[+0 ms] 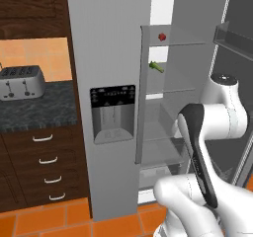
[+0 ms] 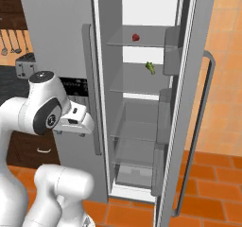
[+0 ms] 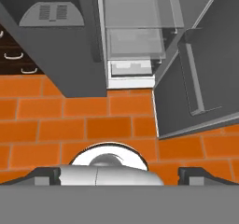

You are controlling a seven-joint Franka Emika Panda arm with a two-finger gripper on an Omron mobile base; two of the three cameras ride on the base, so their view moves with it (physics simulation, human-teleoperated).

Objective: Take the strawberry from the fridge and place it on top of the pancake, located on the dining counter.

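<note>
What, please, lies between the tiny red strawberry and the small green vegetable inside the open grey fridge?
One clear glass shelf: the tiny red strawberry rests on it, and the small green vegetable lies on the shelf below. Both base views show it.

The strawberry (image 1: 161, 36) is sitting in the fridge (image 1: 106, 58), shelf above the vegetable (image 1: 157, 66), well above the gripper (image 3: 119, 175).

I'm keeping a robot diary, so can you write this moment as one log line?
stage: reach not begun | fridge: right door open | strawberry: top shelf | green vegetable: shelf below | gripper: jaws open, empty, over floor
</note>
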